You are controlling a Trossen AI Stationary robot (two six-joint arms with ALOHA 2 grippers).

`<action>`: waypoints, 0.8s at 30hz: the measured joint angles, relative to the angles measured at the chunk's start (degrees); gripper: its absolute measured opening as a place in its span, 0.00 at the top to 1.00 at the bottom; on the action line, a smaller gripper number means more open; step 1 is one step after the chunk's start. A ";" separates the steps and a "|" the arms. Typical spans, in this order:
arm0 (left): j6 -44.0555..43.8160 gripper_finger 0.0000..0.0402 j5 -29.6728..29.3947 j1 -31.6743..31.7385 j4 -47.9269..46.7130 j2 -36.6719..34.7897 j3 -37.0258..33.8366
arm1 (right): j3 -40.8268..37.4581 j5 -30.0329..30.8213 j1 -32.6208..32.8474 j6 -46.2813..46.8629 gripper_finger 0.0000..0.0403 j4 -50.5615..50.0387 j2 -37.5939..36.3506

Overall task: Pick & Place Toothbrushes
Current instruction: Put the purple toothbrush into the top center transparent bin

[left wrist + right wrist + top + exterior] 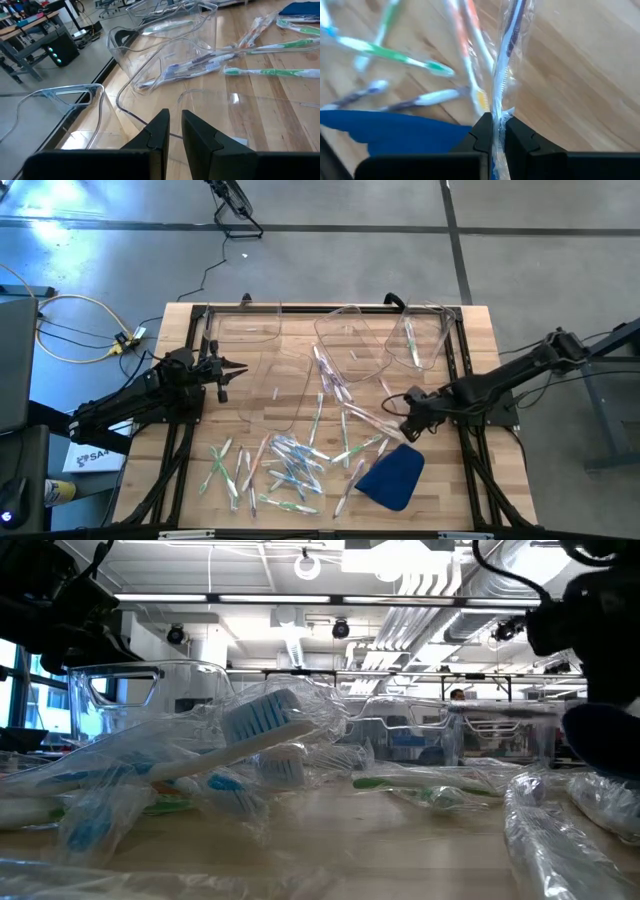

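Right wrist view: the right hand [493,131] is clamped on a wrapped toothbrush [506,60]!
High view puts that hand at centre right of the desk [500,470], beside the blue cloth [392,477]; loose toothbrushes [280,470] scatter across lower centre, more in the clear bins [350,340]. Left hand [172,131], middle left, nearly closed, holds nothing.
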 joint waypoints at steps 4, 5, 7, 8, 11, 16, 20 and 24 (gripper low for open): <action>0.00 0.88 0.00 0.00 0.00 0.01 0.01 | 0.02 3.30 0.00 -2.88 0.95 4.56 -2.66; -0.02 0.88 0.01 -0.02 0.00 0.02 0.00 | 0.02 4.26 0.00 -3.85 0.95 6.14 -3.16; -0.02 0.88 0.02 0.00 0.00 0.01 0.00 | 0.02 6.51 -0.01 -6.71 0.95 10.32 -4.14; 0.00 0.88 0.02 0.00 0.00 0.02 0.00 | 0.02 7.92 -0.01 -8.27 0.95 12.67 -4.59; 0.00 0.88 0.02 0.00 0.00 0.00 0.00 | 0.04 12.52 -0.02 -13.13 0.95 19.75 -5.63; 0.00 0.88 0.02 -0.02 0.00 0.00 0.02 | 0.11 19.18 -0.04 -22.90 0.95 30.98 -6.31; -0.02 0.88 0.04 -0.01 0.00 0.01 0.00 | 0.12 23.21 -1.31 -29.49 0.95 37.53 -6.11; -0.20 0.88 0.04 -0.02 0.00 0.00 0.00 | 0.13 24.84 -4.30 -33.74 0.95 40.56 -5.20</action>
